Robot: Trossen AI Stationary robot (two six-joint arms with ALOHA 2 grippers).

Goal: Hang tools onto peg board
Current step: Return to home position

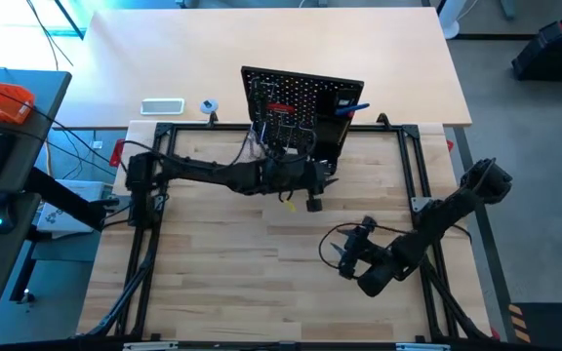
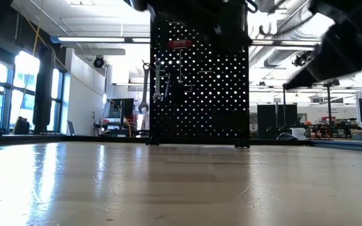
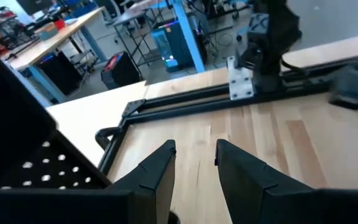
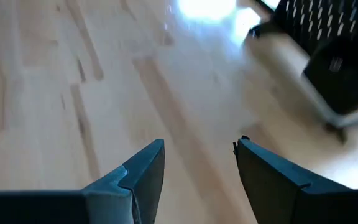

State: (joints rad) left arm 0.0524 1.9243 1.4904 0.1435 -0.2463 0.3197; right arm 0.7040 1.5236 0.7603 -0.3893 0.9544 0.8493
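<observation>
The pale wooden table (image 1: 213, 283), edged by a black frame (image 1: 188, 127), carried the peg board (image 1: 301, 90) at its far side, near the middle. The board was an upright black panel dotted with rows of holes. In the low view it stood on two small feet, and light shone through the holes. A tall black box holder (image 1: 332, 132) was fixed to its front, on the side nearer the right arm.

The left arm reached from the table's left edge across to the foot of the board. The left gripper (image 3: 195, 158) hovered over bare wood just in front of the board, its fingers a narrow gap apart and gripping nothing. The right arm was folded over the near right part of the table, well apart from the board. The right gripper (image 4: 199, 149) had its fingers half open and empty above the wood.

On the board, silver wrenches (image 2: 151, 88) hung side by side near its left edge. A red-handled tool (image 1: 279, 107) sat among the hooks at the middle, and a blue T-handle hex key (image 1: 356, 107) showed by the box holder.
</observation>
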